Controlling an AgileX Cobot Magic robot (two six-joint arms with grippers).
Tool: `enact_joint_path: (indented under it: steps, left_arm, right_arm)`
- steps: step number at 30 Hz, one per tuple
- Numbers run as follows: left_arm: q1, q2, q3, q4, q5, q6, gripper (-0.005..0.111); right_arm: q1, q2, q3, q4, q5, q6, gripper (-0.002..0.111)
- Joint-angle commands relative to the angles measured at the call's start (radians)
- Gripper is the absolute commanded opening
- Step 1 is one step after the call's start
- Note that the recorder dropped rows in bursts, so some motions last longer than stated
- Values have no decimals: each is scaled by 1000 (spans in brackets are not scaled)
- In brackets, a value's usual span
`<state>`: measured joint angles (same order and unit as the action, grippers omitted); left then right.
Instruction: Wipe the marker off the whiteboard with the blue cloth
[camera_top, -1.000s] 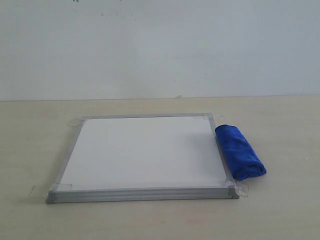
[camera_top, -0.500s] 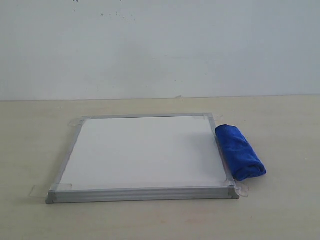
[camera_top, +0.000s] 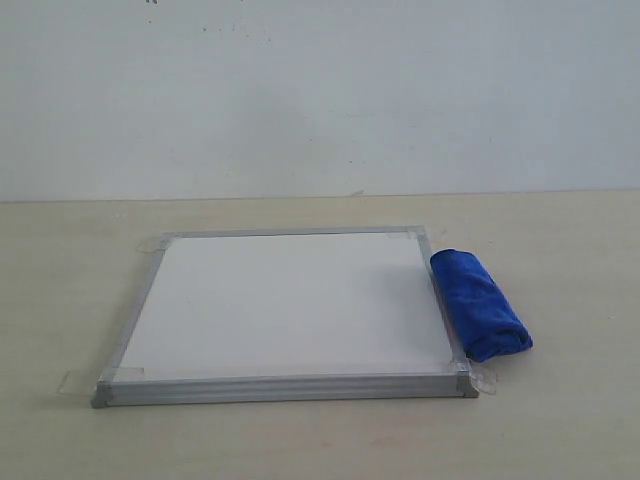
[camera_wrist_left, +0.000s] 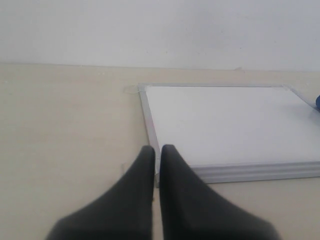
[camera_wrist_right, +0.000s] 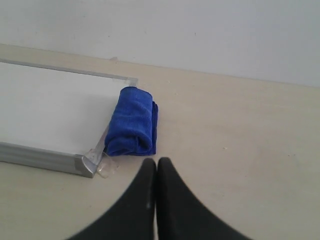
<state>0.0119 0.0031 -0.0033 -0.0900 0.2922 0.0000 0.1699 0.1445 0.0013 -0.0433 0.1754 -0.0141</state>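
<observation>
The whiteboard (camera_top: 285, 305) lies flat on the table, silver-framed, with clear tape tabs at its corners. Its white face shows no red marker lines in any view. The blue cloth (camera_top: 479, 303) rests rolled up on the table against the board's right edge. Neither gripper shows in the exterior view. In the left wrist view my left gripper (camera_wrist_left: 157, 149) is shut and empty, near the whiteboard's (camera_wrist_left: 225, 125) front left corner. In the right wrist view my right gripper (camera_wrist_right: 156, 161) is shut and empty, a short way from the blue cloth (camera_wrist_right: 132, 122) and the board's (camera_wrist_right: 47, 107) front right corner.
A beige table (camera_top: 560, 420) carries the board, with a plain white wall (camera_top: 320, 90) behind it. A loose clear tape tab (camera_wrist_right: 102, 162) sticks out at the board's front right corner.
</observation>
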Motion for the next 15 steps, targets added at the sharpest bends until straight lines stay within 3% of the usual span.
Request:
enact_joint_path:
  steps: [1,15]
  left_arm:
    - [-2,-3,3,1,-4,0,4]
    - [-2,-3,3,1,-4,0,4]
  right_arm:
    - [2,-23,-1,0,42,14,0]
    - [2,-132,-1,4,152,14,0]
